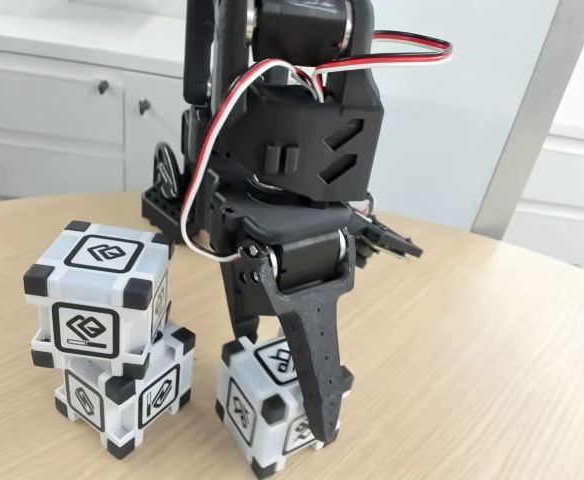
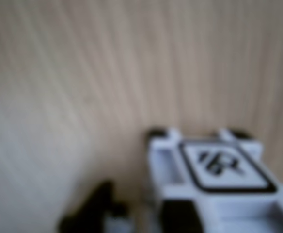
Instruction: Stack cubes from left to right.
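Note:
Two white cubes with black corners stand stacked at the left of the fixed view, the upper cube sitting slightly skewed on the lower cube. A third cube rests on the wooden table just right of the stack. My black gripper comes down over it: the front finger lies against its right face and the other finger stands behind its back left corner. The jaws are open around this cube. The wrist view, blurred, has the same cube at the lower right.
The round wooden table has bare surface to the right of the arm. White cabinets and a wall stand behind the table. A dark blurred shape sits at the bottom left of the wrist view.

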Robot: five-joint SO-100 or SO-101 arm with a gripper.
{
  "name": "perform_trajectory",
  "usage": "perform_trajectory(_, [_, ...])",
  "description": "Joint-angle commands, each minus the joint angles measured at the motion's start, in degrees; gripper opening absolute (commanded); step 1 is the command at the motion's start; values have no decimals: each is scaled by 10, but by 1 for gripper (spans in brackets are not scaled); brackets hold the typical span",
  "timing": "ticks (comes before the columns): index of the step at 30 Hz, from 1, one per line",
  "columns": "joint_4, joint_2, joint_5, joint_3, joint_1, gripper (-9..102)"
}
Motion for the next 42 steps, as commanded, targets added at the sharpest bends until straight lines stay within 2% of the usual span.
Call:
perform_trajectory(1, [1,0,1,-18,5,35])
perform_trajectory(28, [10,-1,34,-7,5,14])
perform_trajectory(42, [13,2,64,4,5,13])
